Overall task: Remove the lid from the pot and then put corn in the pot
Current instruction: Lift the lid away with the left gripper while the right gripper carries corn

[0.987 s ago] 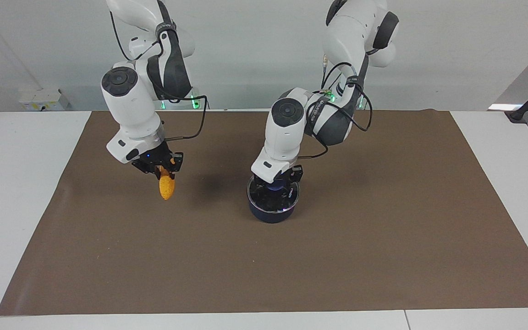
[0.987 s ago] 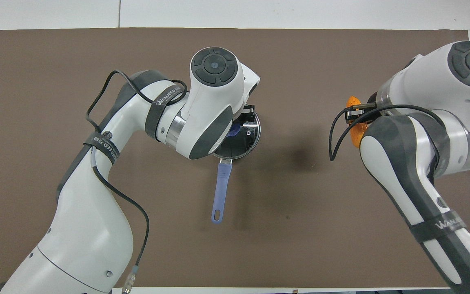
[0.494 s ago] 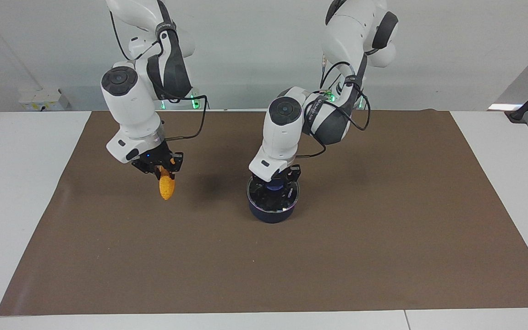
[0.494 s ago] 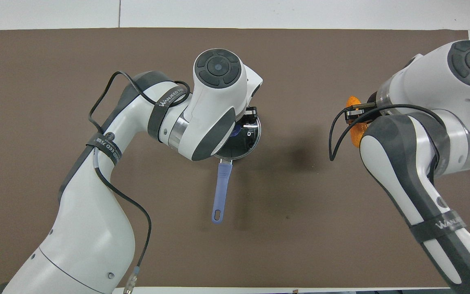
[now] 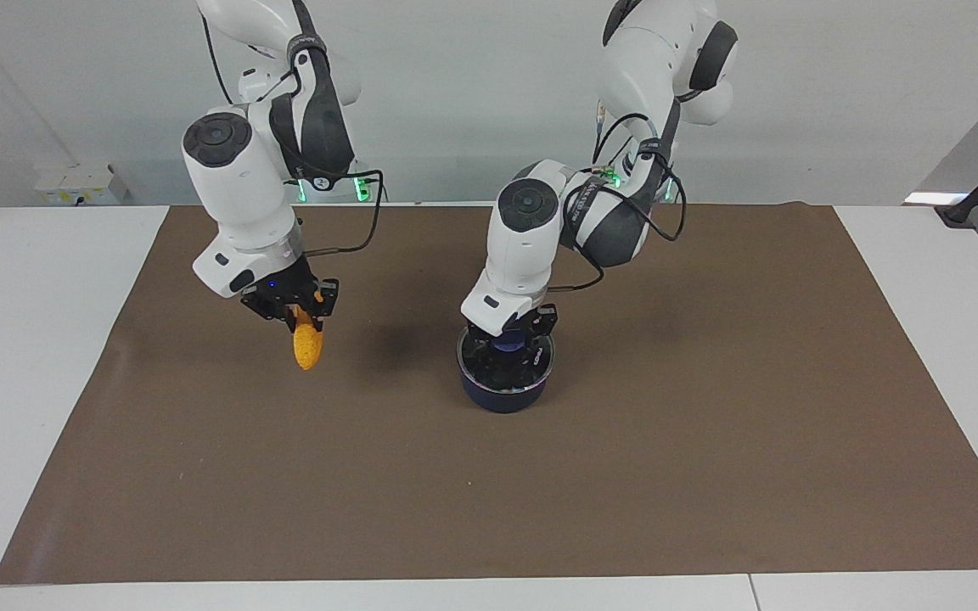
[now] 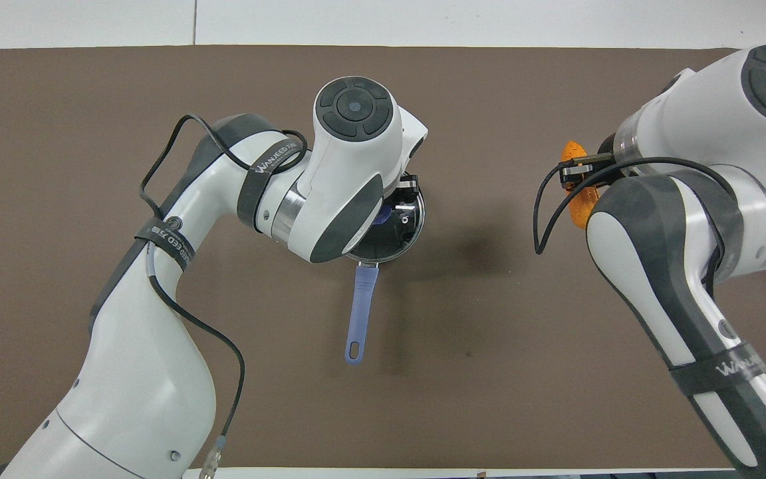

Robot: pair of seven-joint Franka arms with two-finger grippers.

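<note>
Sitting near the middle of the brown mat (image 5: 710,441), the pot (image 5: 503,394) has our attention: a small dark navy saucepan, its long blue handle (image 6: 360,307) pointing back toward the robots. The lid (image 5: 506,363) is on top of it, clear glass with a metal rim, and we can see the blue knob (image 5: 507,345) at its centre. The left gripper (image 5: 509,337) is right down on that knob, fingers pinched shut around it, wrist sloping in from above. From overhead the left arm covers most of the lid, and we only catch a crescent of glass and rim on the side toward the right arm. We cannot make out any gap between lid and pot; the rim looks seated.

Out toward the right arm's end of the mat we find the corn (image 5: 308,345). It's up in the air, an orange-yellow bumpy cob held roughly level, pointing front to back over the mat. The right gripper (image 5: 295,312) has it clamped around the middle, fingers closed tight on it. Overhead, we see only slivers of orange past the wrist and cable. Corn and pot are well apart, bare mat between them.

The mat lies on a white table (image 5: 22,356).
</note>
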